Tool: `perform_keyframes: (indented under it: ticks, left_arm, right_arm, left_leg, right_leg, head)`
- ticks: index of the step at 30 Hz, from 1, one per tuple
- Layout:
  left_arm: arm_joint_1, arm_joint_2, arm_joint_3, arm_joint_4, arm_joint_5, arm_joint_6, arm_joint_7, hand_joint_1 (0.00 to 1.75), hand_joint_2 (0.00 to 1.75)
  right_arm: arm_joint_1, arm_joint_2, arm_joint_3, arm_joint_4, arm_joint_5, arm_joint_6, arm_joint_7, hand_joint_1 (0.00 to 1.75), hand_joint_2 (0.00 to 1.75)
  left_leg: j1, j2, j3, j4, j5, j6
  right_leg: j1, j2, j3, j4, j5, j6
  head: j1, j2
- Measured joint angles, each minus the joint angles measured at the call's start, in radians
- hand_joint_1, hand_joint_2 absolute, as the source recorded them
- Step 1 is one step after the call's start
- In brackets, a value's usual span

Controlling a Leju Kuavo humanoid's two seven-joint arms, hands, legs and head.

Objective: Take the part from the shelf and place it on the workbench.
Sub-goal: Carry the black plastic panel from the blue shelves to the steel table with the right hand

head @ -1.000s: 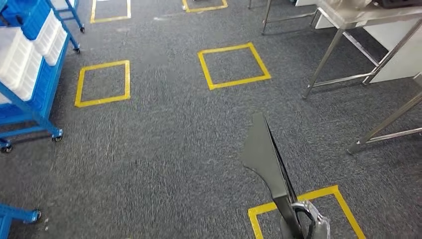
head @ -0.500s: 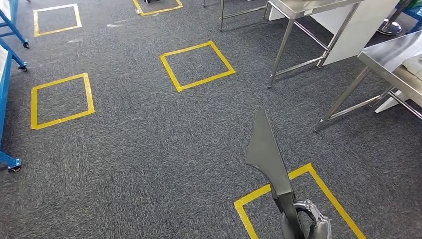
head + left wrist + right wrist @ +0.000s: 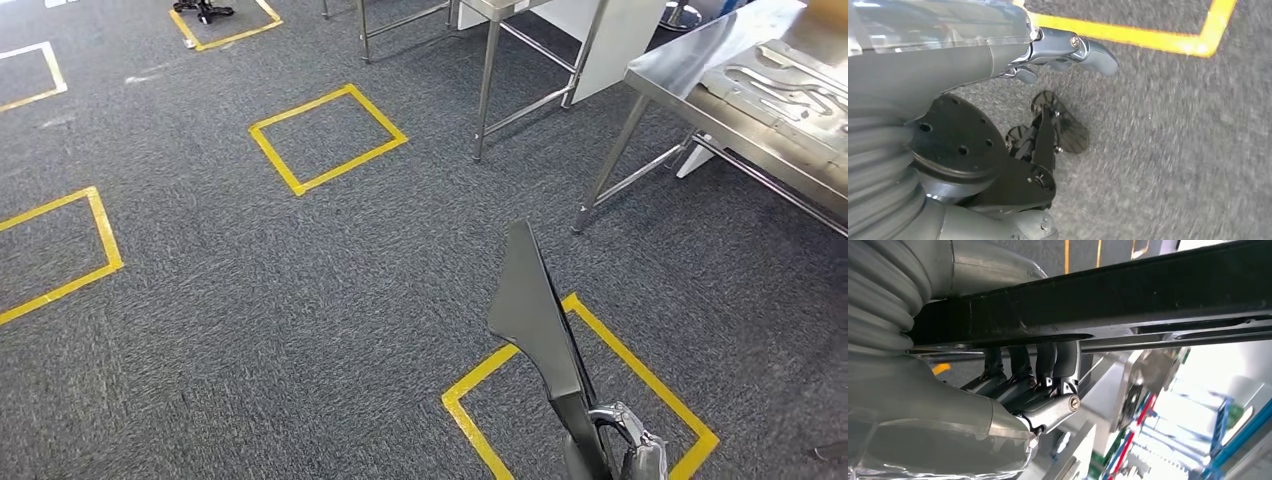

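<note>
Grey carpet floor [image 3: 250, 300] w/ yellow tape squares: one [image 3: 327, 138] mid-left, one [image 3: 580, 400] near bottom, partly hidden, one cut off at left edge [image 3: 60, 250], another at top [image 3: 225, 25] w/ a small dark object [image 3: 203, 10] inside. Stainless workbench [image 3: 700, 75] at upper right stands on the carpet, w/ a flat grey shaped metal piece [image 3: 780, 90] lying on top. A second steel-legged table [image 3: 485, 70] stands behind it, top cut off.

Left hand [image 3: 1063, 50] empty, fingers extended above grey carpet [image 3: 1173, 150], yellow tape [image 3: 1148, 37]
</note>
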Motion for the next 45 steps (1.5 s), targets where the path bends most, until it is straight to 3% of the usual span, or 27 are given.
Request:
perform_keyframes:
  ticks: [2,3,5,7,9,11,13,14,16,18,20,21,22,24,26,28,29,31,33,34,35,36,38,40,42,44,45]
  left_arm:
    - [0.0,0.001,0.004,0.0,0.0,0.0,0.0,0.0,1.75]
    - [0.001,0.001,0.007,0.0,0.0,0.0,0.0,0.0,1.75]
    - [0.001,0.002,0.011,0.0,0.001,0.0,0.0,0.0,1.75]
    - [0.001,0.002,0.013,0.0,0.001,0.0,0.0,0.0,1.75]
    - [0.002,0.002,0.015,0.0,0.001,-0.001,0.0,0.0,1.75]
    - [0.002,0.002,0.018,0.0,0.001,-0.004,0.001,0.0,1.75]
    - [0.0,0.0,0.021,0.0,0.003,-0.008,0.001,0.0,1.75]
    - [-0.002,-0.001,0.022,0.0,0.004,-0.009,0.001,0.0,1.75]
    - [-0.002,-0.003,0.025,-0.001,0.008,-0.011,0.001,0.0,1.75]
    - [-0.001,-0.002,0.03,-0.001,0.01,-0.01,0.002,0.0,1.75]
    - [-0.001,-0.002,0.034,-0.001,0.011,-0.009,0.002,0.0,1.75]
    - [-0.001,-0.002,0.034,-0.001,0.011,-0.009,0.002,0.0,1.75]
    - [-0.001,-0.002,0.035,-0.001,0.011,-0.009,0.002,0.0,1.75]
    - [-0.002,-0.003,0.035,-0.001,0.012,-0.009,0.002,0.0,1.75]
    - [-0.002,-0.004,0.036,-0.001,0.013,-0.01,0.002,0.0,1.75]
    - [-0.003,-0.004,0.036,-0.001,0.016,-0.01,0.003,0.0,1.75]
    - [-0.004,-0.004,0.037,-0.001,0.017,-0.01,0.003,0.0,1.75]
    - [-0.005,-0.003,0.038,-0.001,0.019,-0.011,0.003,0.0,1.75]
    - [-0.005,-0.001,0.041,-0.001,0.02,-0.012,0.003,0.0,1.75]
    - [-0.004,-0.001,0.044,-0.001,0.021,-0.012,0.003,0.0,1.75]
    - [-0.004,-0.001,0.047,-0.001,0.021,-0.012,0.003,0.0,1.75]
    - [-0.004,-0.001,0.05,-0.001,0.022,-0.012,0.003,0.0,1.75]
    - [-0.004,-0.001,0.053,-0.001,0.023,-0.012,0.003,0.0,1.75]
    - [-0.003,-0.001,0.055,-0.001,0.025,-0.013,0.003,0.0,1.75]
    - [-0.004,-0.001,0.058,-0.001,0.027,-0.014,0.002,0.0,1.75]
    - [-0.006,-0.003,0.059,-0.001,0.031,-0.018,0.0,0.0,1.75]
    - [-0.007,-0.004,0.06,-0.001,0.032,-0.021,-0.002,0.0,1.75]
  right_arm:
    - [0.0,0.004,0.0,-0.001,0.003,0.001,-0.002,1.75,1.75]
    - [-0.001,0.006,0.0,-0.001,0.004,0.002,-0.003,1.75,1.75]
    - [0.0,0.007,0.0,-0.001,0.007,0.004,-0.003,1.75,1.75]
    - [0.0,0.007,0.0,-0.001,0.01,0.005,-0.003,1.75,1.75]
    - [0.0,0.008,0.0,-0.001,0.011,0.005,-0.003,1.75,1.75]
    - [0.001,0.009,-0.001,-0.001,0.011,0.006,-0.003,1.75,1.75]
    - [0.003,0.009,-0.001,-0.002,0.011,0.006,-0.003,1.75,1.75]
    - [0.005,0.009,-0.002,-0.003,0.012,0.006,-0.003,1.75,1.75]
    - [0.007,0.01,-0.005,-0.006,0.013,0.007,-0.001,1.75,1.75]
    - [0.007,0.01,-0.007,-0.008,0.014,0.008,0.001,1.75,1.75]
    - [0.007,0.01,-0.008,-0.008,0.015,0.011,0.003,1.75,1.75]
    - [0.008,0.01,-0.009,-0.008,0.015,0.012,0.004,1.75,1.75]
    - [0.008,0.01,-0.009,-0.008,0.016,0.014,0.004,1.75,1.75]
    - [0.008,0.011,-0.01,-0.008,0.017,0.017,0.005,1.75,1.75]
    - [0.008,0.011,-0.01,-0.009,0.019,0.018,0.005,1.75,1.75]
    - [0.009,0.012,-0.01,-0.01,0.021,0.018,0.006,1.75,1.75]
    - [0.011,0.013,-0.01,-0.011,0.021,0.018,0.006,1.75,1.75]
    - [0.013,0.014,-0.01,-0.012,0.022,0.017,0.007,1.75,1.75]
    - [0.013,0.015,-0.011,-0.012,0.022,0.016,0.009,1.75,1.75]
    - [0.013,0.015,-0.011,-0.012,0.022,0.017,0.01,1.75,1.75]
    - [0.013,0.015,-0.011,-0.012,0.023,0.018,0.01,1.75,1.75]
    - [0.014,0.015,-0.011,-0.012,0.024,0.018,0.011,1.75,1.75]
    - [0.014,0.015,-0.011,-0.012,0.025,0.017,0.012,1.75,1.75]
    - [0.014,0.015,-0.011,-0.012,0.025,0.016,0.013,1.75,1.75]
    - [0.016,0.015,-0.011,-0.013,0.012,0.021,0.017,1.75,1.75]
    - [0.019,0.017,-0.012,-0.016,-0.017,0.039,0.025,1.75,1.75]
    - [0.02,0.017,-0.012,-0.017,-0.031,0.049,0.03,1.75,1.75]
  left_leg:
    - [0.004,-0.057,-0.05,0.114,-0.064,-0.006]
    - [0.005,-0.073,-0.083,0.184,-0.095,-0.008]
    - [0.006,-0.081,-0.125,0.259,-0.105,-0.01]
    - [0.009,-0.09,-0.101,0.185,-0.037,-0.009]
    - [0.014,-0.137,-0.051,0.056,0.023,-0.007]
    - [0.016,-0.17,-0.032,0.002,0.035,-0.001]
    - [0.013,-0.154,-0.033,-0.003,0.04,0.012]
    - [0.013,-0.143,-0.032,-0.007,0.044,0.018]
    - [0.015,-0.114,-0.031,-0.016,0.05,0.032]
    - [0.012,-0.084,-0.033,-0.019,0.051,0.039]
    - [0.008,-0.053,-0.034,-0.018,0.049,0.041]
    - [0.008,-0.039,-0.033,-0.018,0.048,0.041]
    - [0.007,-0.026,-0.031,-0.018,0.047,0.04]
    - [0.005,-0.005,-0.024,-0.018,0.042,0.035]
    - [0.002,0.01,-0.017,-0.018,0.038,0.026]
    - [0.001,0.028,-0.01,-0.021,0.036,0.015]
    - [0.002,0.027,-0.006,-0.02,0.032,0.01]
    - [0.004,-0.012,-0.018,0.023,-0.003,0.001]
    - [0.007,-0.065,-0.071,0.141,-0.068,-0.004]
    - [0.008,-0.076,-0.101,0.203,-0.092,-0.006]
    - [0.008,-0.079,-0.122,0.242,-0.098,-0.007]
    - [0.008,-0.081,-0.126,0.244,-0.084,-0.008]
    - [0.01,-0.094,-0.089,0.147,-0.012,-0.006]
    - [0.014,-0.14,-0.043,0.033,0.034,0.0]
    - [0.012,-0.167,-0.031,-0.004,0.035,0.009]
    - [0.009,-0.152,-0.029,-0.009,0.04,0.022]
    - [0.009,-0.144,-0.027,-0.014,0.044,0.03]
  right_leg:
    - [-0.003,0.022,0.001,-0.003,0.003,-0.009]
    - [-0.002,0.034,0.0,-0.002,0.003,-0.011]
    - [-0.002,0.062,0.0,0.0,0.003,-0.012]
    - [-0.003,0.093,0.001,0.006,0.001,-0.009]
    - [-0.005,0.12,-0.004,0.018,-0.004,-0.001]
    - [-0.005,0.142,-0.016,0.027,-0.004,0.012]
    - [-0.007,0.163,-0.026,0.025,0.003,0.026]
    - [-0.008,0.161,-0.028,0.027,0.003,0.031]
    - [-0.004,0.111,-0.055,0.08,-0.031,0.04]
    - [-0.002,0.049,-0.116,0.203,-0.097,0.045]
    - [-0.004,0.034,-0.159,0.294,-0.125,0.048]
    - [-0.006,0.03,-0.154,0.288,-0.111,0.048]
    - [-0.006,0.024,-0.128,0.243,-0.083,0.047]
    - [-0.001,-0.017,-0.045,0.1,-0.026,0.038]
    - [0.007,-0.046,-0.001,0.018,-0.008,0.027]
    - [0.011,-0.03,-0.002,0.009,-0.007,0.019]
    - [0.008,-0.019,0.0,0.003,-0.004,0.014]
    - [0.0,0.004,0.007,-0.01,0.006,0.002]
    - [-0.004,0.027,0.008,-0.013,0.011,-0.005]
    - [-0.004,0.041,0.006,-0.011,0.011,-0.006]
    - [-0.003,0.055,0.006,-0.009,0.01,-0.006]
    - [-0.003,0.071,0.005,-0.007,0.009,-0.005]
    - [-0.004,0.101,0.005,0.0,0.006,-0.002]
    - [-0.003,0.126,0.0,0.012,0.001,0.007]
    - [-0.005,0.144,-0.009,0.018,0.0,0.02]
    - [-0.011,0.153,-0.013,0.017,0.002,0.033]
    - [-0.01,0.139,-0.017,0.024,-0.003,0.039]
  head:
    - [-0.004,0.0]
    - [-0.006,0.0]
    - [-0.006,0.0]
    - [-0.006,0.0]
    - [-0.005,0.0]
    - [-0.004,0.0]
    - [-0.003,0.0]
    - [-0.003,0.0]
    - [0.006,0.0]
    - [0.015,0.0]
    - [0.016,0.0]
    - [0.016,0.0]
    - [0.016,0.0]
    - [0.016,0.0]
    - [0.015,0.0]
    - [0.014,0.0]
    - [0.014,0.0]
    - [0.011,0.0]
    - [0.007,0.0]
    - [0.007,0.0]
    - [0.007,0.0]
    - [0.007,0.0]
    - [0.007,0.0]
    - [0.007,0.0]
    - [0.006,0.0]
    - [0.005,0.0]
    - [0.005,0.0]
